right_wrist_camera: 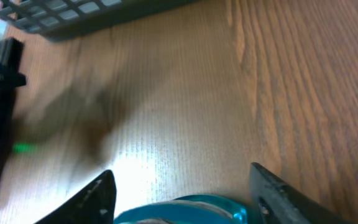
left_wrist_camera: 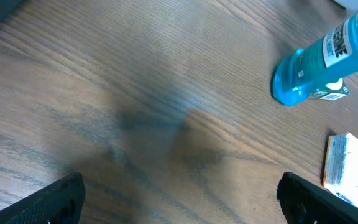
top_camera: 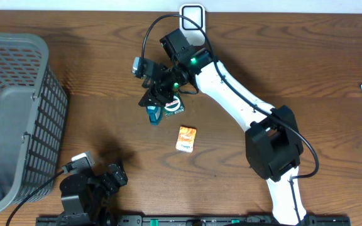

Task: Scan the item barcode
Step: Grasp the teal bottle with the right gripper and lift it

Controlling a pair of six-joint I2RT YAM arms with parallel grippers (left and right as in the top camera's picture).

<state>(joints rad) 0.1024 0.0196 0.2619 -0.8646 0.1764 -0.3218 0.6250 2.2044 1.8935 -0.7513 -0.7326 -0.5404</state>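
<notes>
the task is judged to be under way: the bottle (top_camera: 154, 115) is seen held tilted above the bench (top_camera: 281, 50), near the middle, lifted but not presented to any scanner. the right end effector (right_wrist_camera: 180, 186) is lowered over it, with a finger on each side of the blue body; the bottle is clasped. the left end effector (left_wrist_camera: 185, 202) is released, spread wide and empty, low at the near left. an orange packet (top_camera: 186, 138) lies just beside the bottle. the grasp and the lift are judged done, and the turning of the barcode to a reader under way.
</notes>
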